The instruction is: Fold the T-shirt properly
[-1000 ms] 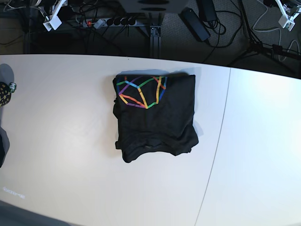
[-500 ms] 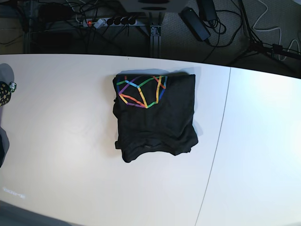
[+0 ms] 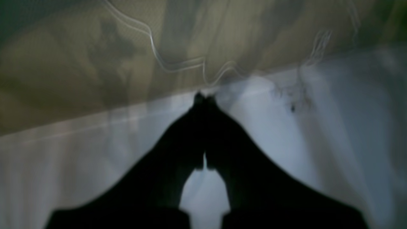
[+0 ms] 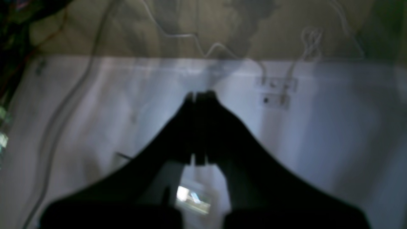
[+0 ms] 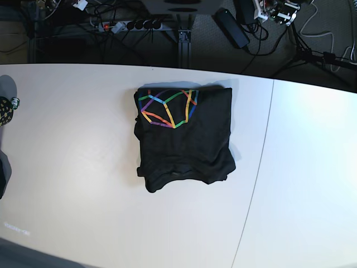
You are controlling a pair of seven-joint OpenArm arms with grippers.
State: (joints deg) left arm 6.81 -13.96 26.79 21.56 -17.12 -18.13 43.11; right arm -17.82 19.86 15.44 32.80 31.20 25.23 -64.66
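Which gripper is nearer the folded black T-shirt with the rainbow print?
Left, narrowly. Both sit beyond the table's far edge: left gripper toward the base view's right of the T-shirt, right gripper toward its left.

The folded T-shirt (image 5: 183, 138) lies on the table (image 5: 72, 167), just above its middle and toward twelve o'clock. A seam (image 5: 259, 167) in the tabletop runs at three o'clock of the shirt, near it but apart. Beyond the table's far edge, at twelve o'clock, a power strip (image 5: 131, 25) and cables (image 5: 262, 42) lie on the floor.
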